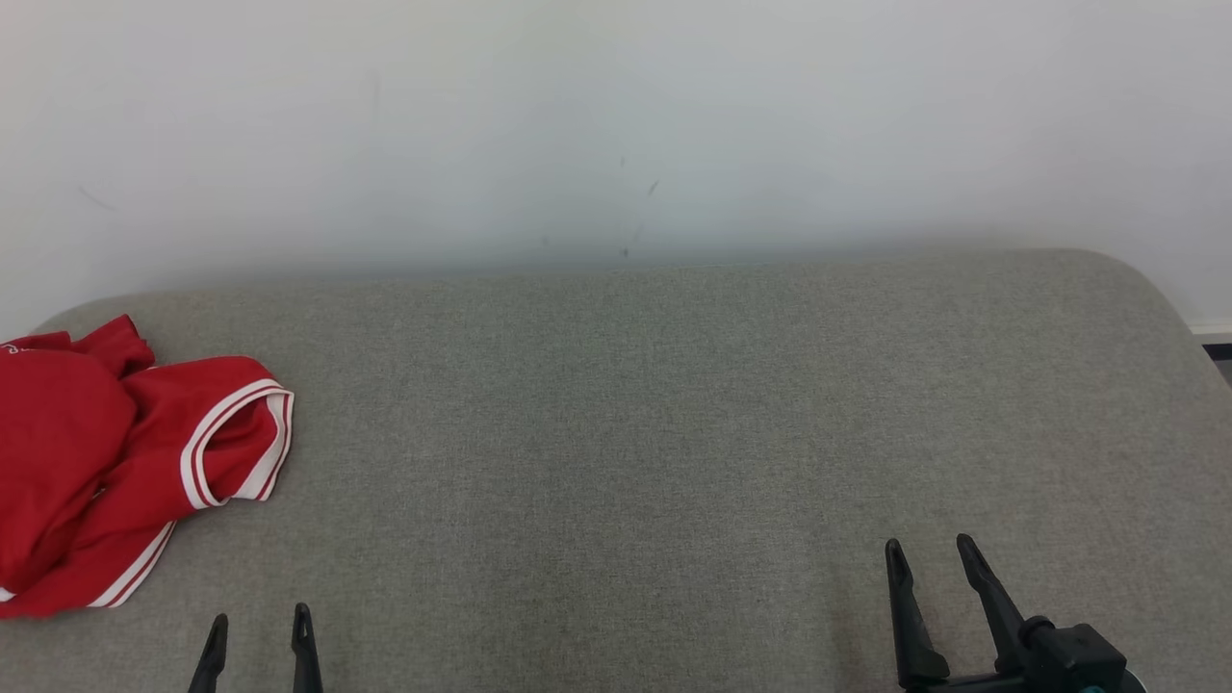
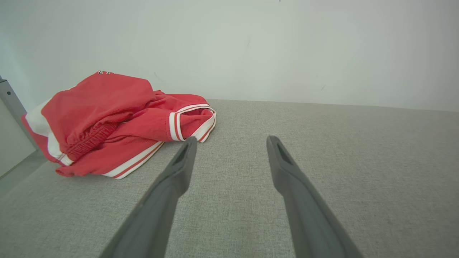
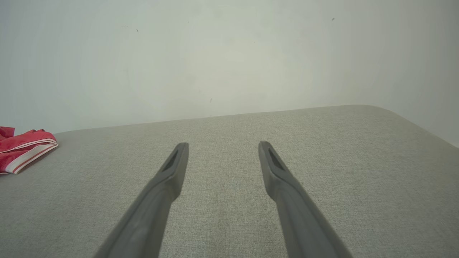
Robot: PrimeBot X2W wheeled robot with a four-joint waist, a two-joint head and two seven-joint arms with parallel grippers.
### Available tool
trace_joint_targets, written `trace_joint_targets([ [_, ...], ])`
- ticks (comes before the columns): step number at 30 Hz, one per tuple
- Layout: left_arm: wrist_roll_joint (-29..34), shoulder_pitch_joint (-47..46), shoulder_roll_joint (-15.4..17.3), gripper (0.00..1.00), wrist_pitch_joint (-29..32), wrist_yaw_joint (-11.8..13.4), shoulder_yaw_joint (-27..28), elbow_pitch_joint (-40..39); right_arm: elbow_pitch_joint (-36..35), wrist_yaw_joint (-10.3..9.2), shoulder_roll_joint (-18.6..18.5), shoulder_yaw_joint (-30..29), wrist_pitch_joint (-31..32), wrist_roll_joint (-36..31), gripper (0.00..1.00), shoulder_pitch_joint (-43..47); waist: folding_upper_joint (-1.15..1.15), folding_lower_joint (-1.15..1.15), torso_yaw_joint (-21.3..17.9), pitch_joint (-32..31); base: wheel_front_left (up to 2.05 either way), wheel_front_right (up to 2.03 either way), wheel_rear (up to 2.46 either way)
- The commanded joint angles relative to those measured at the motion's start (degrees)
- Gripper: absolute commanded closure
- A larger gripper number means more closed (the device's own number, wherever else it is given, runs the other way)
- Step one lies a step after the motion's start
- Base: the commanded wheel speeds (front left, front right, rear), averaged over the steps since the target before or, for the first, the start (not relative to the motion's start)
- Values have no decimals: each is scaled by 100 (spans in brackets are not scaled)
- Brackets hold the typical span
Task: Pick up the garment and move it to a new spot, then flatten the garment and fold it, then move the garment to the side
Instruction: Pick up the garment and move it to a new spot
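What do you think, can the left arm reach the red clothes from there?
Probably yes. The left pincer is open and holds nothing. The red clothes lie crumpled a little ahead of it and to its left on the grey cushion, with nothing between them.

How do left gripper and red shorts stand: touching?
Apart. Head view: grey fabric surface shows between the left gripper and the red shorts.
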Motion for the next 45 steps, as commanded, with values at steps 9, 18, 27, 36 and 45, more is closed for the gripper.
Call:
trace_joint_targets([
  [9, -11, 43, 13, 0, -18, 54, -1, 20, 19, 19, 10, 15, -12, 68, 0, 19, 0, 0, 87, -11, 0, 0, 0],
  [18, 60, 94, 12, 0, -17, 72, 18, 20, 58, 19, 10, 36, -12, 107, 0, 83, 0, 0, 387, -60, 0, 0, 0],
  [27, 86, 147, 12, 0, -14, 83, 98, 9, 99, 19, 9, 70, -12, 171, 0, 155, 0, 0, 879, -142, 0, 0, 0],
  [36, 141, 225, 13, 0, -14, 75, 196, 17, 138, 19, 10, 103, -12, 231, 0, 193, 0, 0, 1364, -214, 0, 0, 0],
  [45, 228, 139, 13, 0, -14, 1, 253, 74, 149, 19, 9, 142, -12, 306, 0, 226, 0, 0, 1908, -251, 0, 0, 0],
])
